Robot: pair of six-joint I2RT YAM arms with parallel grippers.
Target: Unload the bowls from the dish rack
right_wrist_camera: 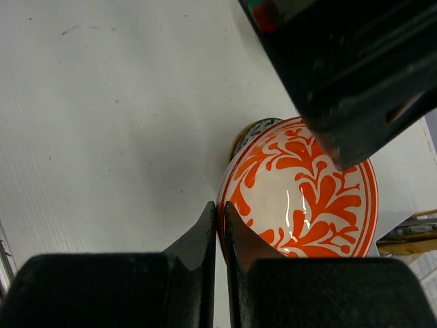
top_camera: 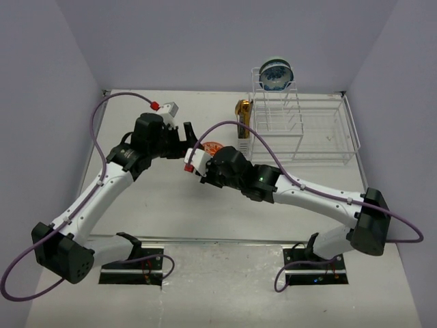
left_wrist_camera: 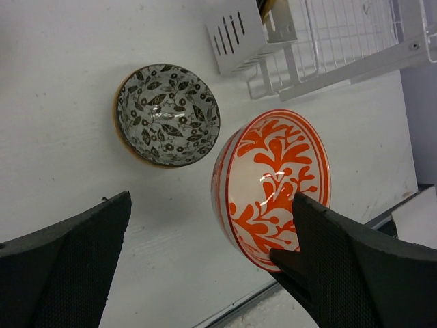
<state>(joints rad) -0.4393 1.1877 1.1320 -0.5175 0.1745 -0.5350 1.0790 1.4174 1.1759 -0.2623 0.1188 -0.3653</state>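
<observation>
Dish rack point(top_camera: 328, 158) sat at upper right of the top view, with one blue bowl point(top_camera: 276, 74) on edge in its upright slots, not yet unloaded. Both arms met at frame centre over the table point(top_camera: 171, 205). The orange bowl point(right_wrist_camera: 300, 191) was off the rack, tilted on edge, its rim pinched by the clenched right gripper point(right_wrist_camera: 220, 229) at lower centre of the right wrist view. In the left wrist view the left gripper point(left_wrist_camera: 212, 205) was spread wide, the orange bowl lying between its fingers, nearer the right-of-frame one. The grey leaf bowl point(left_wrist_camera: 167, 115) rested upright on the table just upper left of the orange bowl. Judgement: the left arm owns the set-down, and the free spot lies away from the grey bowl.
</observation>
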